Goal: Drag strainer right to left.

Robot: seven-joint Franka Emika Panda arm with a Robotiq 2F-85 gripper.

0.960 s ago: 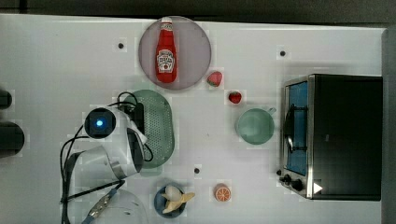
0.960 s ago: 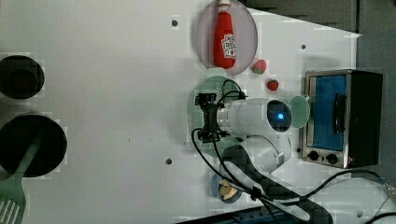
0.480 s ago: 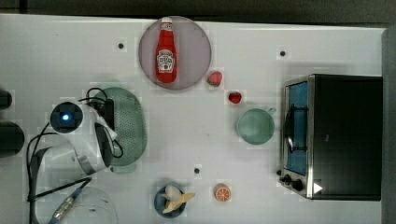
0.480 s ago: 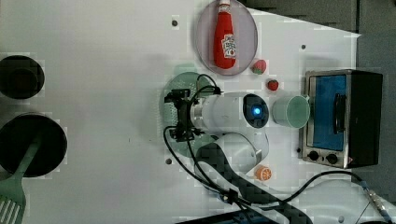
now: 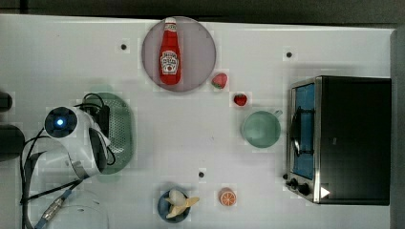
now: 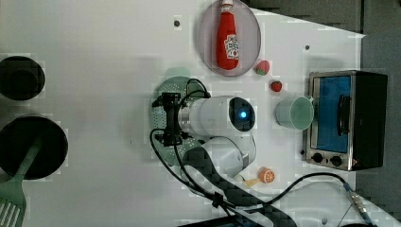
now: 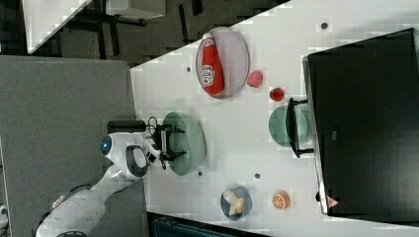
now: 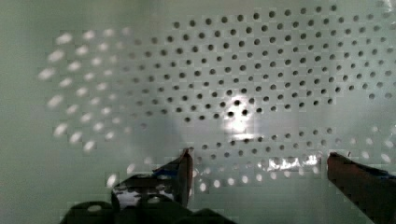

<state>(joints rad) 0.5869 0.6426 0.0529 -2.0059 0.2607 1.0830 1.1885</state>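
Sage-green plastic, the strainer (image 5: 119,131) now lies near the counter's (image 5: 200,143) left edge in the top view, farther that way than half a second ago. The hand (image 8: 257,163), fingers spread wide inside the bowl, has dragged it; the task looks nearly complete.
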